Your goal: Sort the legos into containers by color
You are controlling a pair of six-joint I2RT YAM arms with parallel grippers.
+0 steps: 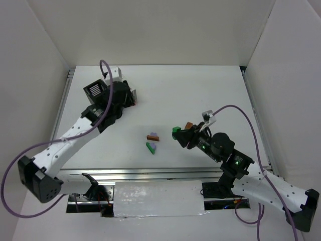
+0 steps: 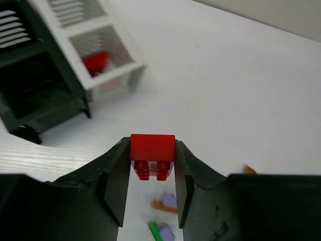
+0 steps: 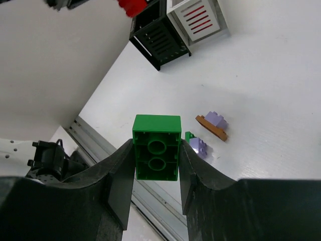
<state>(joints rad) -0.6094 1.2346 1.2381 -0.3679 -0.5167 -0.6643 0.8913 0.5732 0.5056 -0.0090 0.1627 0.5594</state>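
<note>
**Two bricks pinched, bins [image 1: 95, 90] at eleven o'clock**

Holds red brick [image 2: 152, 145] clenched in left gripper [image 2: 151, 156] near white bin [image 2: 113, 76]. Holds green brick [image 3: 156, 131] clenched in right gripper [image 3: 156, 160], at three o'clock of loose bricks [image 1: 153, 136]. Probably light, rigid, slick: best pinched squarely across flat sides, off the studs.
</note>
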